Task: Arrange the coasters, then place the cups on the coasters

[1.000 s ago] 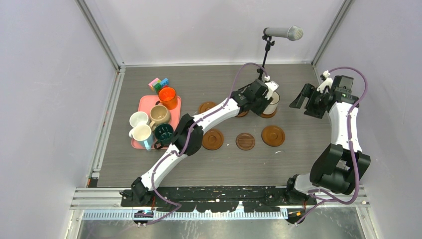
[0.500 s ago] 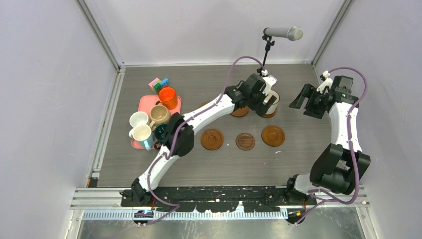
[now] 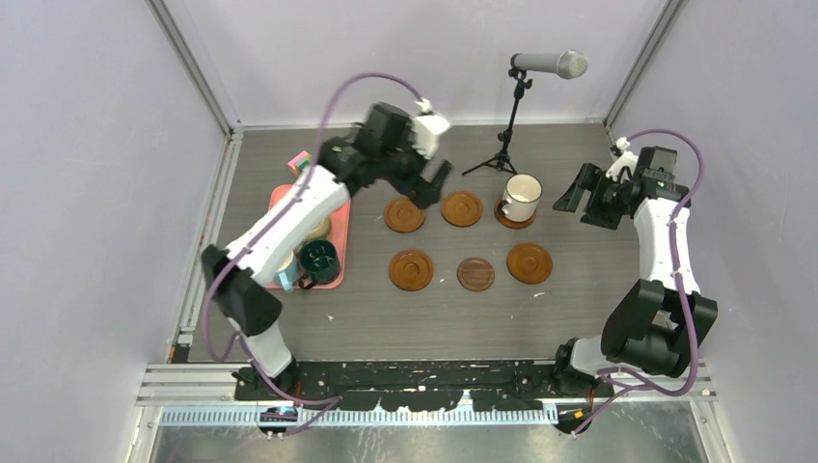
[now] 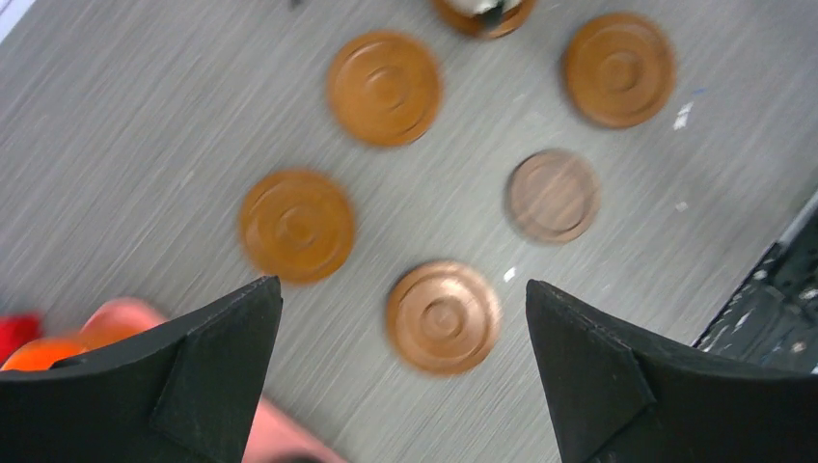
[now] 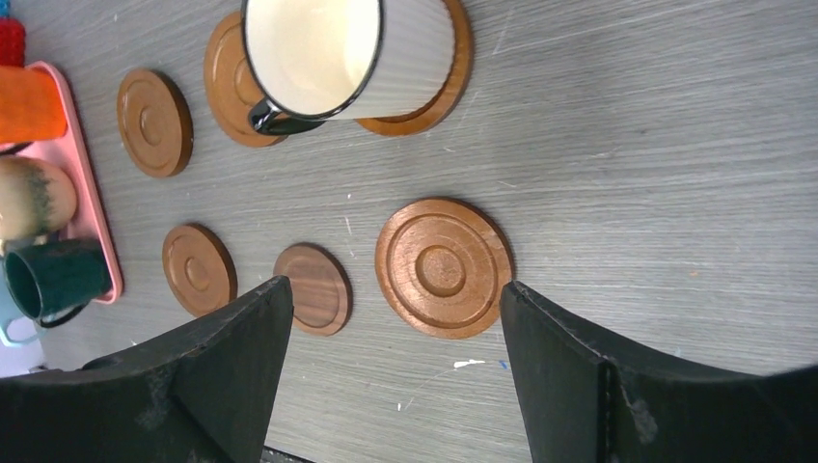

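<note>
Brown wooden coasters (image 3: 412, 269): six, two rows, arranging judged done. Five bare ones lie below my left gripper (image 4: 400, 289), jaws wide, empty, free for next cup. White mug (image 5: 342, 48) sits on sixth, ahead of right gripper (image 5: 395, 289), jaws parted, empty. Dark green mug (image 5: 58, 275) waits on pink tray (image 5: 96, 217).

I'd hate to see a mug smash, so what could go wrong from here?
The mugs crowd together on the pink tray; the open left pincer could knock a neighbour when reaching for one. The bare coasters lie close together, so a mug set off-centre might tip on a rim or bump the white mug already placed.
</note>
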Robot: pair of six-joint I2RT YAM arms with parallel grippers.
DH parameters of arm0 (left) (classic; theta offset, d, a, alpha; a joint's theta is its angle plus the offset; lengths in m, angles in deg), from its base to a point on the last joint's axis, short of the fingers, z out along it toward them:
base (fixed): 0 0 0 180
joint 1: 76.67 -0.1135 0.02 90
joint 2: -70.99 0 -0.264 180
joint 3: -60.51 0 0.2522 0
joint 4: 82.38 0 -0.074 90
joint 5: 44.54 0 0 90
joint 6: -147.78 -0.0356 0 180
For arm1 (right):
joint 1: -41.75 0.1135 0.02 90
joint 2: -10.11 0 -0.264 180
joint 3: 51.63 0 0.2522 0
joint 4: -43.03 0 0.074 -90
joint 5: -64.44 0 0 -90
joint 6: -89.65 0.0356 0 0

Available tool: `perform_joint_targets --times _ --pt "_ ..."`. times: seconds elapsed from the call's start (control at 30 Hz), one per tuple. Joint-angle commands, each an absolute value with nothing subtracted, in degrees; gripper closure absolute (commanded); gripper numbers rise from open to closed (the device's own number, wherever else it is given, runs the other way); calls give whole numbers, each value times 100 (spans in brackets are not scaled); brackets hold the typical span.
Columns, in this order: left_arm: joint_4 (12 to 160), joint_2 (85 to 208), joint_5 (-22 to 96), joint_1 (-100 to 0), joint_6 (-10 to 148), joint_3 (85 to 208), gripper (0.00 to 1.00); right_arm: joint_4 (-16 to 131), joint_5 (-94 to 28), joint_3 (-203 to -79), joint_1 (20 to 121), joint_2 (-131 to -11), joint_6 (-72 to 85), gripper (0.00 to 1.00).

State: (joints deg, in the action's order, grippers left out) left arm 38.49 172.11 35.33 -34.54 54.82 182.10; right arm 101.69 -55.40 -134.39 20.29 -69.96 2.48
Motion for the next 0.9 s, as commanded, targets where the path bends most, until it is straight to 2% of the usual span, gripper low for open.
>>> perform_joint_targets --times 0.0,0.2,0.33,0.57,0.7,0.87 --pt "2674 16318 2895 -4599 4677 17873 0 10215 -5413 -13540 2416 -6797 33 17" --pt "1421 15307 2731 -6837 3900 17129 0 10331 -5141 -13712 2900 -7045 -123 17" --pt "1049 14495 2470 -8608 3159 16184 5 10319 -5167 -13767 2983 -7139 -73 17" --pt "276 13873 1456 -11389 397 15075 12 10295 -5234 -13725 2991 -7130 -79 17" --pt "464 14078 1234 -12005 -390 14664 16 10278 -5215 -13690 2990 -7119 -88 17" --pt "1247 14526 1047 -12125 -647 14247 27 10281 -5204 -13637 2989 -7087 -122 17"
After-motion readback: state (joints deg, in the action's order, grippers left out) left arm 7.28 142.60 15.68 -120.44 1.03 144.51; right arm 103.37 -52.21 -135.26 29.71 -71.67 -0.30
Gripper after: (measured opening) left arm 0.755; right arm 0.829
